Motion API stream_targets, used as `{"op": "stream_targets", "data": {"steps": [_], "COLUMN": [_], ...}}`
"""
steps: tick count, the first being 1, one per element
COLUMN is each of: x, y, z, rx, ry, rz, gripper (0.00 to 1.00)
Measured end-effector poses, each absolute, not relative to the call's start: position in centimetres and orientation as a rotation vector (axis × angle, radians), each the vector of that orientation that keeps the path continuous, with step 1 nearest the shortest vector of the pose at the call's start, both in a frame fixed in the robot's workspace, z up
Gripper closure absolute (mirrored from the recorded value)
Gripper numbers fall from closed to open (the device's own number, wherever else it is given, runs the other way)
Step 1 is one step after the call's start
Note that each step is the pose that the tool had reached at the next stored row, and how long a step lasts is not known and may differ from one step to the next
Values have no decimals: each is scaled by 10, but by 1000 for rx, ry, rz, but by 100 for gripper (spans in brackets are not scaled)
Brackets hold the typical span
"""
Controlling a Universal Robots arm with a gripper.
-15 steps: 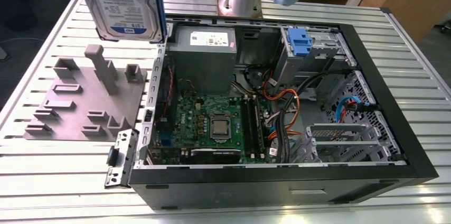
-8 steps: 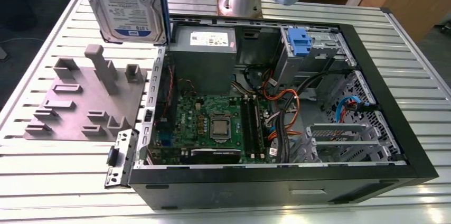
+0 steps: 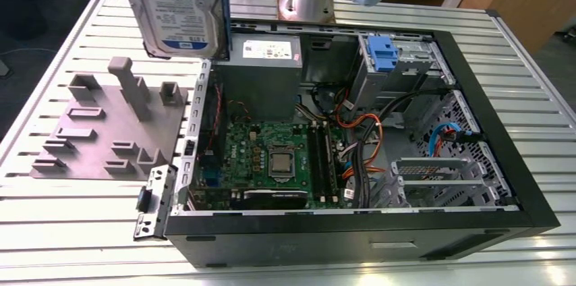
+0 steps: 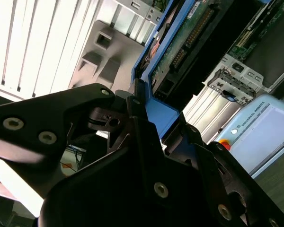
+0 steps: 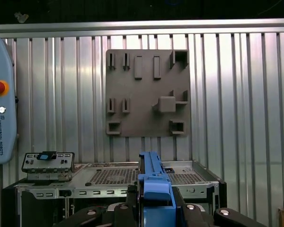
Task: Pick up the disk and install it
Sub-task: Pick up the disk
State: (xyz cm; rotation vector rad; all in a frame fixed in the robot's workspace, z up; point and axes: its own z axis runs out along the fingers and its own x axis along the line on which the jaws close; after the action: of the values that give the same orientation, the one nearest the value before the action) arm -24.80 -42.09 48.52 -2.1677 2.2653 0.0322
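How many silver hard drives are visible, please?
1: the blue-framed silver hard drive, gripped by the pincer, exterior view's upper left; black computer case may hide others.

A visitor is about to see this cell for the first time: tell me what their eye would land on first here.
The disk stands out first, held upright in the air at the exterior view's upper left; in the first wrist view the gripper is clamped on its blue frame. Next comes the open computer case on the slatted table, its green motherboard exposed.
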Motion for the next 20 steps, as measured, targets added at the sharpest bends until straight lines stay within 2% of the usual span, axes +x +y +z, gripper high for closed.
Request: {"op": "stream_targets", "data": {"steps": [20], "x": [-184], "y": [-437], "z": [477], "rx": [-2168], "ry": [2265], "rz": [32], "gripper": [63]}}
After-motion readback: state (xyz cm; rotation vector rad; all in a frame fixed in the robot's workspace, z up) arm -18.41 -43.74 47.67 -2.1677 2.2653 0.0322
